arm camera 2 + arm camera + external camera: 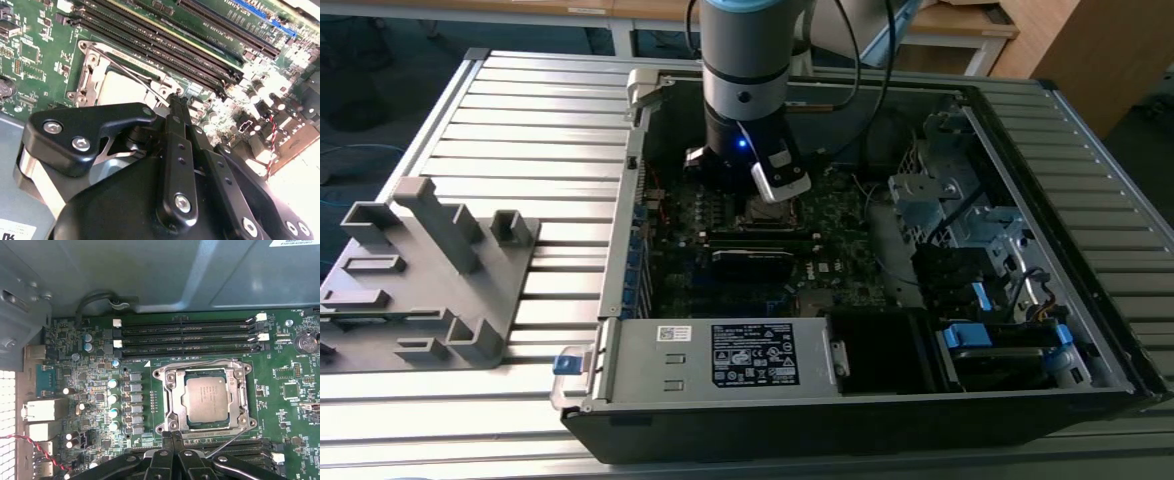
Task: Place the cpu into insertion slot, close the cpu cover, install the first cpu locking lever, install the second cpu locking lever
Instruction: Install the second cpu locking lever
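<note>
The cpu (205, 399) lies flat in the insertion slot (161, 374), dull silver top up. The cpu cover (172, 405), a silver frame, lies down around it. One thin wire locking lever (200, 363) runs along the socket's edge beside the memory slots. A second lever (227, 442) stands off at a slant near the opposite edge. My gripper (175, 437) is shut, black tips together just outside that edge, next to the slanted lever. In the second wrist view the gripper (177, 100) tips sit at a lever wire (135, 75) by the socket (115, 85). The exterior view shows the gripper (767, 205) low over the motherboard (841, 250).
Long black memory slots (190, 332) flank the socket on two sides. Capacitors and chokes (132, 400) stand beside it. The open computer case (627, 200) walls in the board, with a power supply (720, 355) and drive bays (974, 240). A grey fixture (427, 270) sits at the exterior view's left.
</note>
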Controlling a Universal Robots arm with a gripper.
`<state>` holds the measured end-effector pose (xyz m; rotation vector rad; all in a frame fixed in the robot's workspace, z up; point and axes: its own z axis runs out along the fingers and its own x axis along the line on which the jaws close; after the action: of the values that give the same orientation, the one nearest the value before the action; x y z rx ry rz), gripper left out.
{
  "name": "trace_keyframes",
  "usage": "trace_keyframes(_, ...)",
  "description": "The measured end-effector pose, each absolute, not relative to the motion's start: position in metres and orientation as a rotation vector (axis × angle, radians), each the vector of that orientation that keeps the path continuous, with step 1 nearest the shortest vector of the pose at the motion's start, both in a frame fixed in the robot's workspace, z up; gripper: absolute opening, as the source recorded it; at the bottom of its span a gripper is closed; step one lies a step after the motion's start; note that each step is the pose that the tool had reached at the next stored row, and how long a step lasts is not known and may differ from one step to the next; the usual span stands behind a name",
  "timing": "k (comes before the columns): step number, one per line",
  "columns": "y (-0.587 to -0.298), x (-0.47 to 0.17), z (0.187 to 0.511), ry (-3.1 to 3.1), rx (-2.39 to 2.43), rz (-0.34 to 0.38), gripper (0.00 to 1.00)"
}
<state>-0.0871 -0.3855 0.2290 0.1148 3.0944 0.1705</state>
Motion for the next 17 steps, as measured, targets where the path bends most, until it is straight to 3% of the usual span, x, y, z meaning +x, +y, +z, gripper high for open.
trace_keyframes(17,-0.3855,-0.0871,0.2305,3.094,0.115,0.171,0.11)
